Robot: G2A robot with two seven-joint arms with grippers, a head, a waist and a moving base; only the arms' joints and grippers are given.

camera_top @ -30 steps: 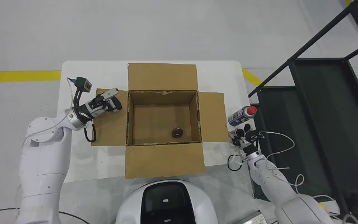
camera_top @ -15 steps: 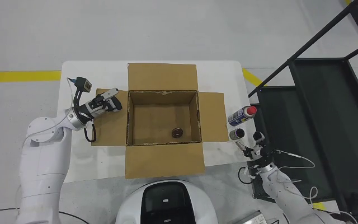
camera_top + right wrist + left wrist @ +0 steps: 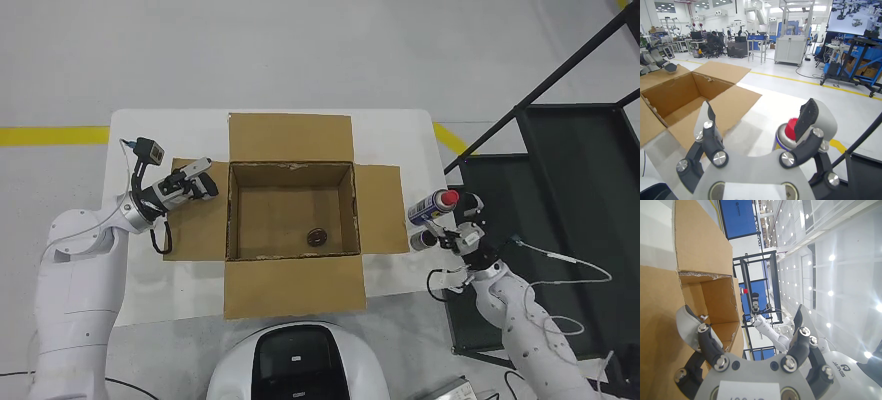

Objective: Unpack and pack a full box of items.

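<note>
Two grippers, both with fingers spread wide and nothing between them. My right gripper (image 3: 455,222) sits just off the right flap of the cardboard box (image 3: 290,145), and the spray can (image 3: 432,206) stands right beside it. In my right wrist view its red cap (image 3: 790,126) peeks out from behind one finger (image 3: 807,117), on its inner side. A second, dark-topped can (image 3: 422,240) stands just beside this gripper too, next to the spray can at the flap's edge. My left gripper (image 3: 200,183) is over the box's left flap, well apart from both cans. The box stands open on the table (image 3: 400,130), between my two grippers — one small round item (image 3: 316,237) lies on its floor, on my right gripper's side, near the right wall.
</note>
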